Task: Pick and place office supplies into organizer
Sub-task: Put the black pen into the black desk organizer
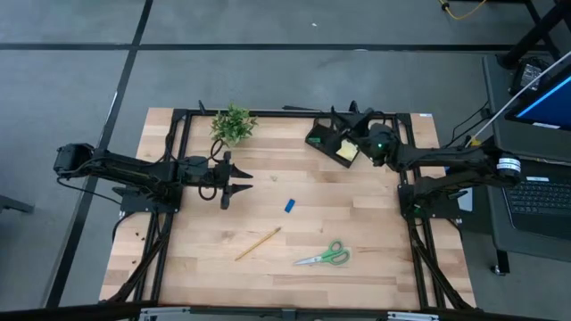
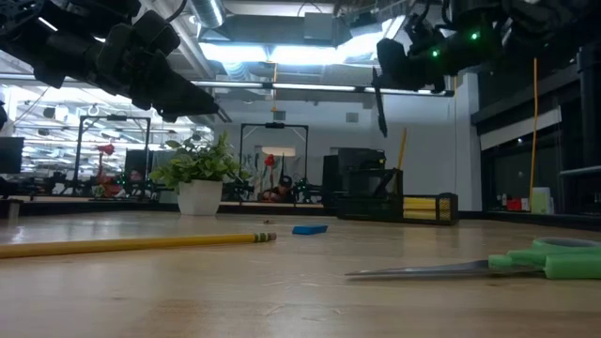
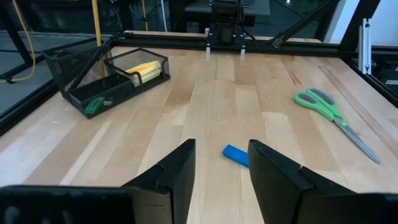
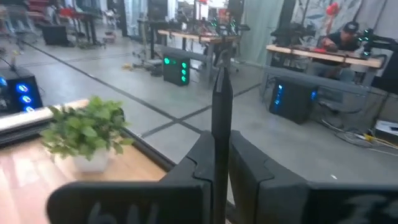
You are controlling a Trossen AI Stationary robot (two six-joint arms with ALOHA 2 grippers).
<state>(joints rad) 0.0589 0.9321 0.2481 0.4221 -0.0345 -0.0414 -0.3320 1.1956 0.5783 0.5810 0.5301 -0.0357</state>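
Observation:
The black mesh organizer [image 1: 328, 143] stands near the table's far edge. It holds a yellow sticky pad [image 3: 146, 67], a green eraser [image 3: 94, 104] and an upright pencil [image 2: 402, 150]. My right gripper [image 1: 350, 127] hovers over it, shut on a black pen [image 2: 379, 103]. On the table lie a blue eraser [image 1: 289, 206], a pencil [image 1: 258, 242] and green-handled scissors [image 1: 324, 257]. My left gripper [image 1: 234, 185] is open, raised above the table left of the blue eraser [image 3: 236, 155]. My right gripper pinches the black pen [image 4: 221, 106] between its two fingers [image 4: 198, 163], which lie across it. The pen is lifted clear and hangs almost upright below the gripper in the low view, above the organizer [image 2: 376, 192]. The gripper hides the exact place of contact.
A green potted plant [image 1: 232, 123] stands at the far edge, left of the organizer. Black frame rails run along the table's far edge and both sides. Bare wood lies between the scissors [image 3: 329, 112], the pencil [image 2: 141, 243] and the near edge.

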